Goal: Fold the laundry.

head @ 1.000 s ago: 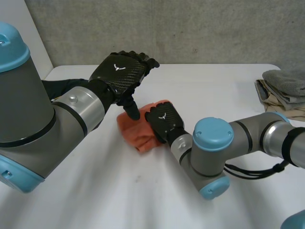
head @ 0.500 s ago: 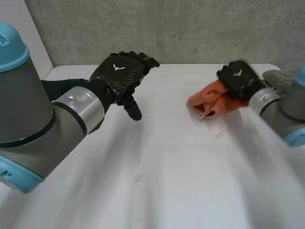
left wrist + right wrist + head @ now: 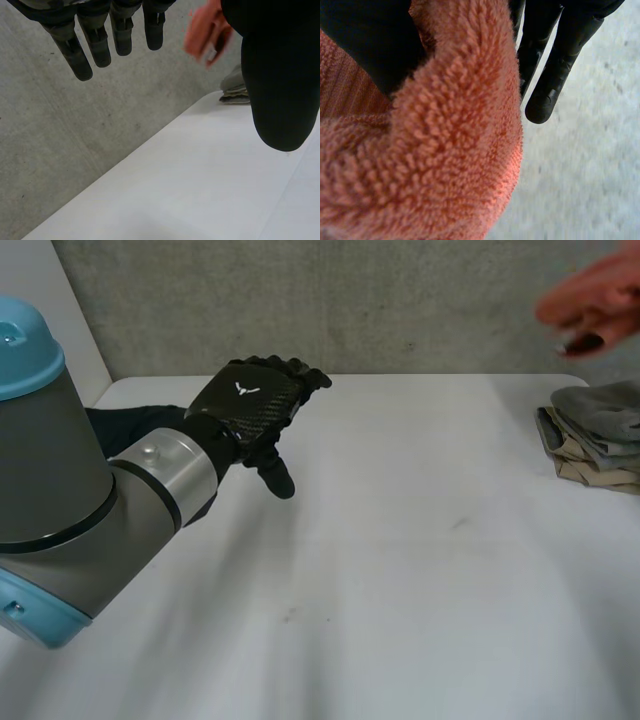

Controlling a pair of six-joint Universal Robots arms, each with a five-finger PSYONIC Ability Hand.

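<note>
An orange terry towel (image 3: 592,295) is up in the air above the table's far right corner, bunched in my right hand (image 3: 554,65). In the right wrist view the towel (image 3: 445,150) is pressed between the thumb and the fingers. It also shows beyond my left hand's fingertips as the orange towel (image 3: 206,35). My left hand (image 3: 255,400) hovers over the far left of the white table (image 3: 400,570), fingers straight and holding nothing.
A stack of folded grey and beige laundry (image 3: 598,435) lies at the table's right edge; the left wrist view shows the same stack (image 3: 234,89). A dark cloth (image 3: 130,425) lies behind my left forearm. A grey wall backs the table.
My right hand has carried the orange towel from the middle of the table up and to the far right, above the folded stack. The left hand has stayed in place.
</note>
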